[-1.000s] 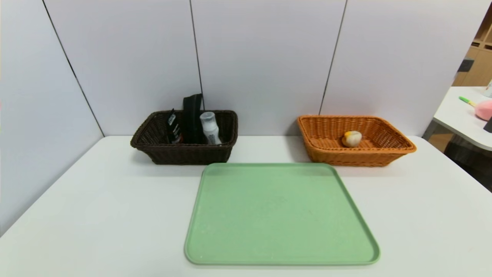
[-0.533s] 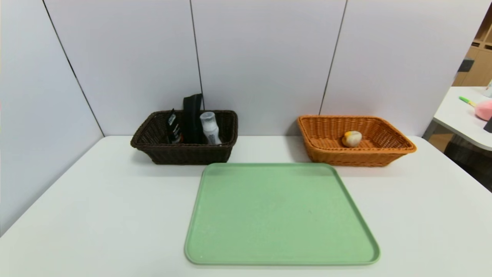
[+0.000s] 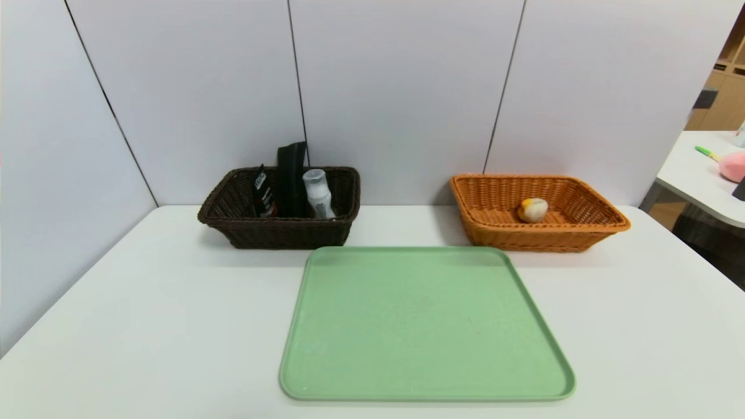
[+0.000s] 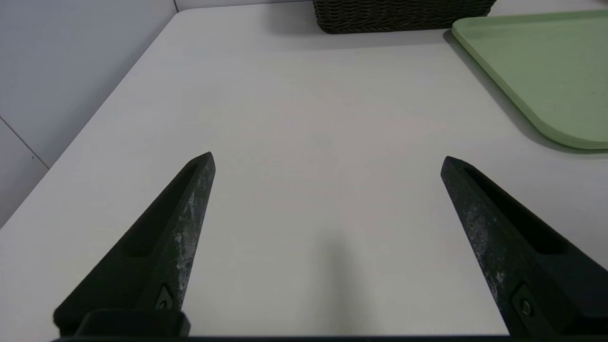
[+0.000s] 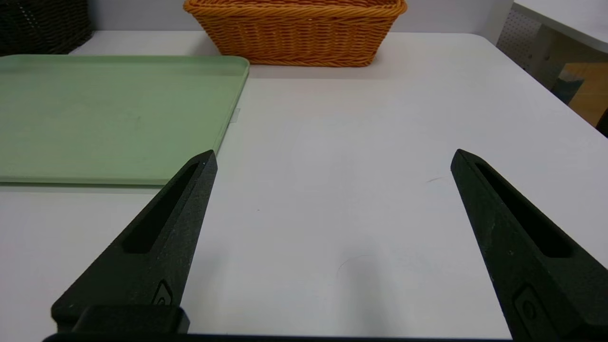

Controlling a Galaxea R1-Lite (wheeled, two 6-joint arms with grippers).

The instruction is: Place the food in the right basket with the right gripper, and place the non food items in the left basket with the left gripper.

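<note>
The food [image 3: 532,209], a pale bun with an orange-yellow patch, lies inside the orange right basket [image 3: 605,220]. The dark brown left basket [image 3: 233,230] holds the non food items: a dark squeeze tube [image 3: 263,194], a long black pouch [image 3: 291,174] and a white bottle with a grey cap [image 3: 318,194]. Neither arm shows in the head view. My left gripper [image 4: 327,159] is open over bare table near the front left, nothing between its fingers. My right gripper [image 5: 334,156] is open over bare table at the front right, also holding nothing.
A green tray [image 3: 302,372] lies in the middle of the white table [image 3: 145,326], in front of both baskets, with nothing on it. Grey wall panels stand behind the baskets. Another table [image 3: 698,174] with small items is off to the right.
</note>
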